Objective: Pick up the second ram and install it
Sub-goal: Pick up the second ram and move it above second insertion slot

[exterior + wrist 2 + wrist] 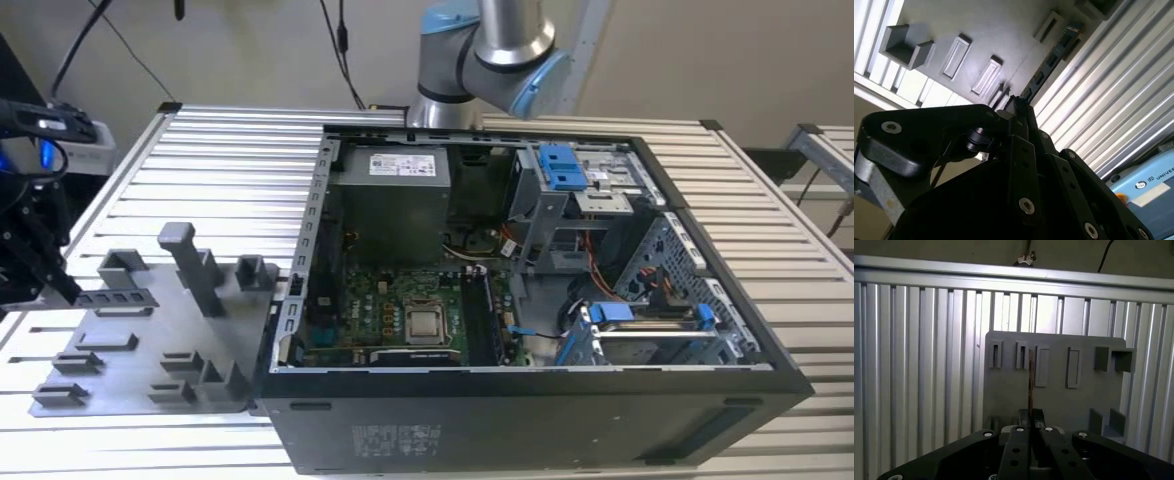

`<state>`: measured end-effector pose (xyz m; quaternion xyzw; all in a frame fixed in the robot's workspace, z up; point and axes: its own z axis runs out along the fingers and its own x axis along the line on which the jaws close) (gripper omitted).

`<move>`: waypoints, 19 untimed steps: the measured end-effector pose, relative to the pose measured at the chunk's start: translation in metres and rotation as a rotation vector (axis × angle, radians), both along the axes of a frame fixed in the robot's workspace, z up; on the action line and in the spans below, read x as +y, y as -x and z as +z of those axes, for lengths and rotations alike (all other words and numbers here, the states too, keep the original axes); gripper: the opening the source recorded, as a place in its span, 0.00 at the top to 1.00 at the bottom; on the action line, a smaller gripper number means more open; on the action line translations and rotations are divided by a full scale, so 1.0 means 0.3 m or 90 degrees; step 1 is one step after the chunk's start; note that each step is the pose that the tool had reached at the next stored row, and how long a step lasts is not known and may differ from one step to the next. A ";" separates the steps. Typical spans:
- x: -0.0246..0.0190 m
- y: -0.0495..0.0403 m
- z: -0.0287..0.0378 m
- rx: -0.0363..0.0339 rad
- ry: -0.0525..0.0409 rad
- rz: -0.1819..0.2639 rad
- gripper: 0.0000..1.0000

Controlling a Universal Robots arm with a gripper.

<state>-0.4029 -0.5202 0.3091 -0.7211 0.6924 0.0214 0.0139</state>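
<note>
Pick-up step in hand: the gripper (1016, 106) is pinching the second ram (1048, 64) edge-on, jaws narrowed onto it, over the grey fixture plate (1064, 400), well apart from the open computer case (534, 420); seating it, I judge, is calling for a level, square carry.

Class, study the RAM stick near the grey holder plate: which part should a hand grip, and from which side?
Pinch the RAM stick across its two flat faces near its middle, coming down onto its long edge, as the hand does. It is long, thin, flat; the faces suit parallel fingers.
</note>
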 end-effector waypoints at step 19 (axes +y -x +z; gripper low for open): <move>0.000 0.000 0.103 0.0000 0.0000 0.000 0.86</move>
